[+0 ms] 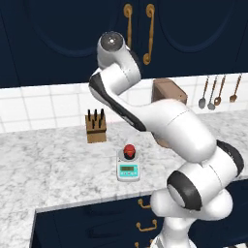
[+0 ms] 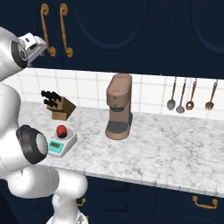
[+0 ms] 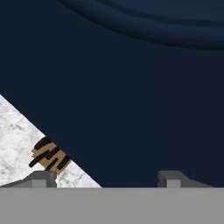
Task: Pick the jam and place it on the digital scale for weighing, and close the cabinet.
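Observation:
The jam, a small red jar with a dark end, rests on the round plate of the white and teal digital scale on the counter. Above it, both navy doors of the cabinet look flush, their brass handles side by side. My gripper is raised high against the left cabinet door, close to its face. Its fingertips stand wide apart, open, with nothing between them.
A wooden knife block stands behind the scale. A brown coffee machine sits to the right. Utensils hang on the tiled wall. Navy drawers with brass pulls run under the marble counter.

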Controlling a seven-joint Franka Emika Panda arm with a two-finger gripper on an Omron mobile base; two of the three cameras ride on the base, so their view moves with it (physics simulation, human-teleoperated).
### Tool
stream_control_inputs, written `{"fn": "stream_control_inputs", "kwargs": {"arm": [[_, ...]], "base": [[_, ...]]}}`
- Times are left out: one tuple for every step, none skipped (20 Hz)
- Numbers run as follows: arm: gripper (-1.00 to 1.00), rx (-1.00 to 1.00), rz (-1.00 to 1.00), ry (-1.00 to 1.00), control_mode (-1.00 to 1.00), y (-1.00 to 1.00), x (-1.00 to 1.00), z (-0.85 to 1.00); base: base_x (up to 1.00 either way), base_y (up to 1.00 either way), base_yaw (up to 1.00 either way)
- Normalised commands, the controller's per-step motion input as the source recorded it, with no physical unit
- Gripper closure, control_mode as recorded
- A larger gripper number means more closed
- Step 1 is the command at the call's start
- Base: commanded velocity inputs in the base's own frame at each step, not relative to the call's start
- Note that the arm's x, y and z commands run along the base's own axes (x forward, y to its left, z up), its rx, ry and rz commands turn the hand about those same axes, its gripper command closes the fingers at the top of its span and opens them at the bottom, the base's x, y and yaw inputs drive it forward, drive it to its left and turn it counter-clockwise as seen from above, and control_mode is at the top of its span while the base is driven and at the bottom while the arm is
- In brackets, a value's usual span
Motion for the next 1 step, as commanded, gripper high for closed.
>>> {"fn": "stream_control_inputs", "kwargs": {"arm": [[-1.0, 0.19, 0.28, -0.42, -1.0, -0.96, 0.0, -1.0]], "base": [[0.0, 0.0, 0.0]]}}
